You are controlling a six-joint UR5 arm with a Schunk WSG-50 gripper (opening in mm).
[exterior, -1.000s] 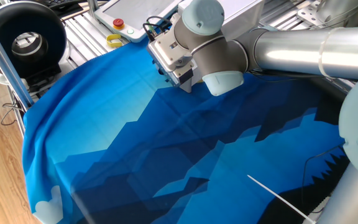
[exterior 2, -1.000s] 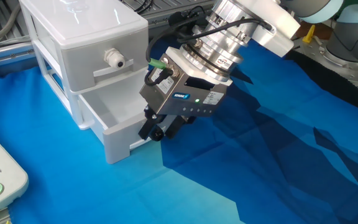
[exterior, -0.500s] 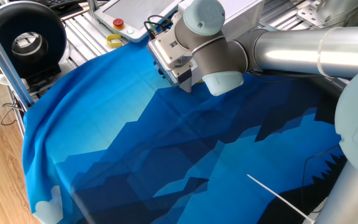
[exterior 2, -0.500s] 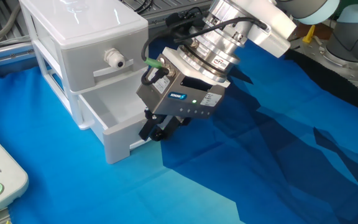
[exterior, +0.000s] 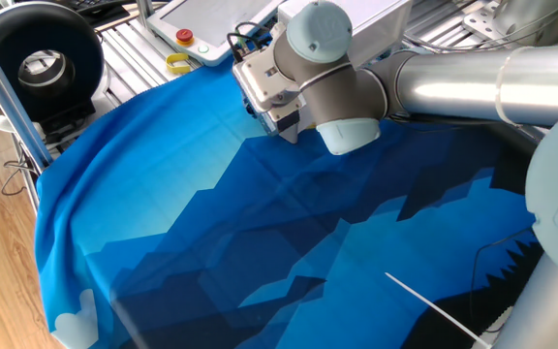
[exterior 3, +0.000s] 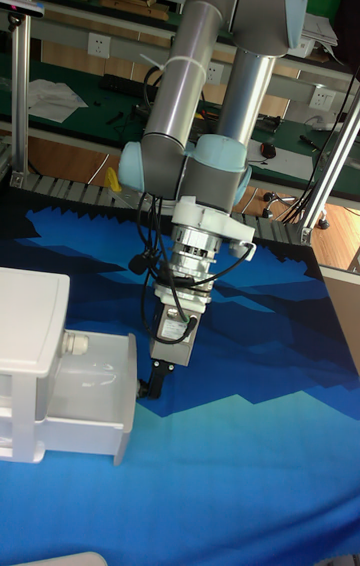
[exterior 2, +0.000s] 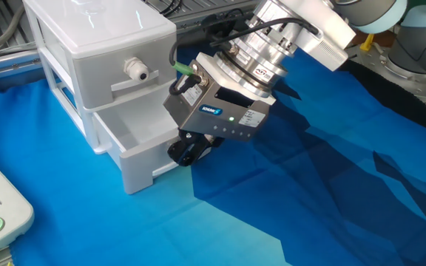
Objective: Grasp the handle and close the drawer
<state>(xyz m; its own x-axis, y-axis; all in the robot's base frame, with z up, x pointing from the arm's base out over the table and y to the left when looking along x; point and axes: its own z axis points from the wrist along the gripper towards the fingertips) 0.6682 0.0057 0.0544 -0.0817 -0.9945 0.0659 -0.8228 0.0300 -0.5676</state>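
The white cabinet (exterior 2: 98, 33) stands at the table's left, and its lower drawer (exterior 2: 135, 159) is pulled out with the inside bare. My gripper (exterior 2: 186, 152) sits right at the drawer's front panel. Its black fingers are drawn together around the small black handle (exterior 2: 180, 154), which mostly hides between them. From the tall fixed view the drawer (exterior 3: 95, 406) also sticks out, with the gripper (exterior 3: 148, 388) at its right face. In one fixed view my arm's wrist (exterior: 308, 58) covers the drawer and the fingertips.
The closed upper drawer carries a white knob (exterior 2: 135, 69). A blue cloth (exterior 2: 309, 199) covers the table. At the back lie a white pendant (exterior: 211, 19) with a red button (exterior: 184, 37) and a yellow tape roll (exterior: 179, 64). A black reel (exterior: 42, 63) stands off the table.
The gripper body has shifted slightly and its black fingers have drawn closer together at the drawer front. The drawer stands as far out as before.
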